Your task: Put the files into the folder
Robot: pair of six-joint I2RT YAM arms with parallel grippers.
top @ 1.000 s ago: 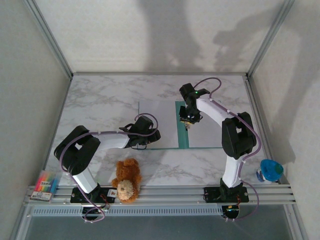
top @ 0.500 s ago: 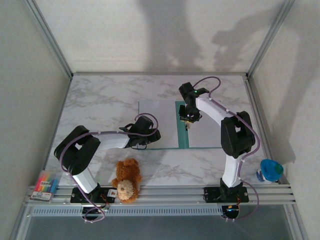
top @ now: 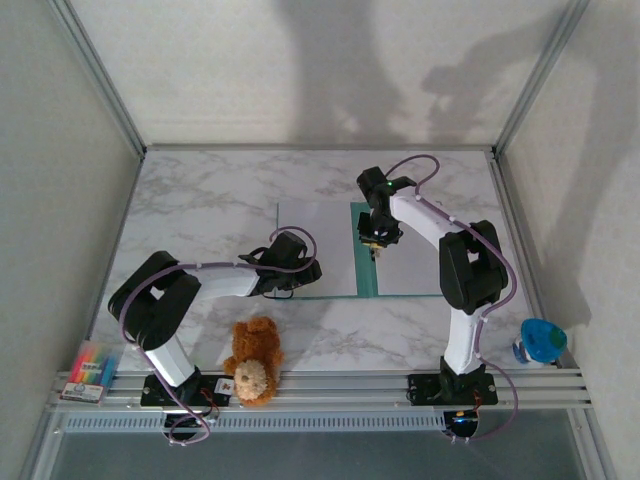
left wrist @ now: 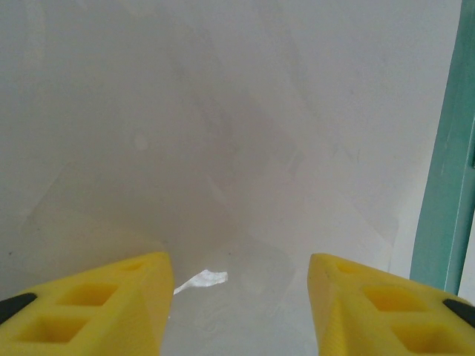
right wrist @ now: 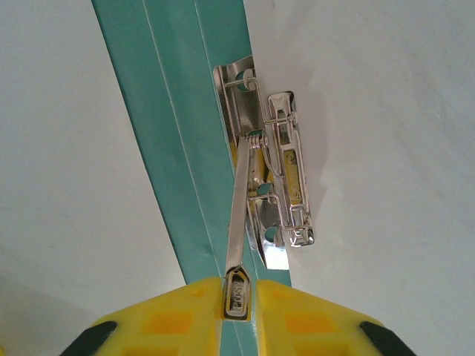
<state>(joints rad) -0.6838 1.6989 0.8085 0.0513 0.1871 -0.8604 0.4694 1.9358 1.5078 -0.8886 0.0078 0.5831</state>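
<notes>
Folder: lies open mid-worktop, its teal spine running 12 to 6 o'clock.
Files: white sheet lying flat at 9 o'clock of the spine.
Right claw: pinches the clip lever by its tip — over the spine.
Left claw: spread, nothing between — low over the white sheet.

We see the folder open flat on the table, with its teal spine up the middle. The right gripper hangs over that spine. The left gripper is at the folder's near left corner, with a teddy nearby.
</notes>
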